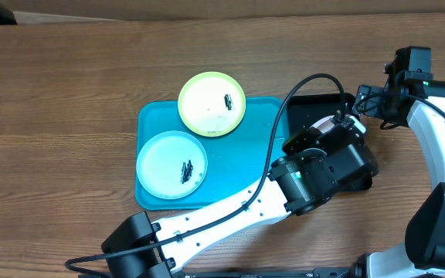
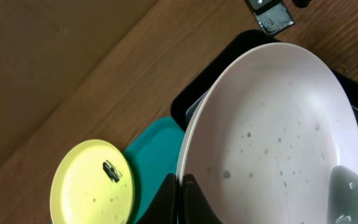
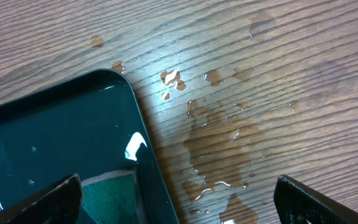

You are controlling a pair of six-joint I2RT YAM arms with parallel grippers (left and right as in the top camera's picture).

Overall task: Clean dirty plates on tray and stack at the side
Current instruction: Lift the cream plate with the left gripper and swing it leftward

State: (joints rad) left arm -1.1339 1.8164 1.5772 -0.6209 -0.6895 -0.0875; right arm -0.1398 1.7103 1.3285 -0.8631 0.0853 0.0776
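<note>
Left gripper (image 2: 183,190) clenched on the near rim of a small round white plastic plate (image 2: 278,137), holding it tilted over a glossy black rectangular tray (image 1: 306,106); droplets bead on the plate's face, and no dark specks show on it. At left on the wooden table (image 1: 68,93) lies the large turquoise rectangular plastic tray (image 1: 234,158); on its near-left corner sits a small light-blue round plate (image 1: 171,164) with dark specks at its centre; at its far edge, overhanging the rim, a lime-green round plate (image 1: 212,103) carries a dark smear. Farther right, the right gripper (image 3: 179,200) hangs with its jaws spread wide and nothing between them, above the black tray's corner and a scatter of water puddles (image 3: 219,140) on the wood. The white plate looks to be at the end of its cleaning; two plates await theirs. The next move likely calls for carrying the white plate clear and laying it flat beside the trays to begin the stack.
</note>
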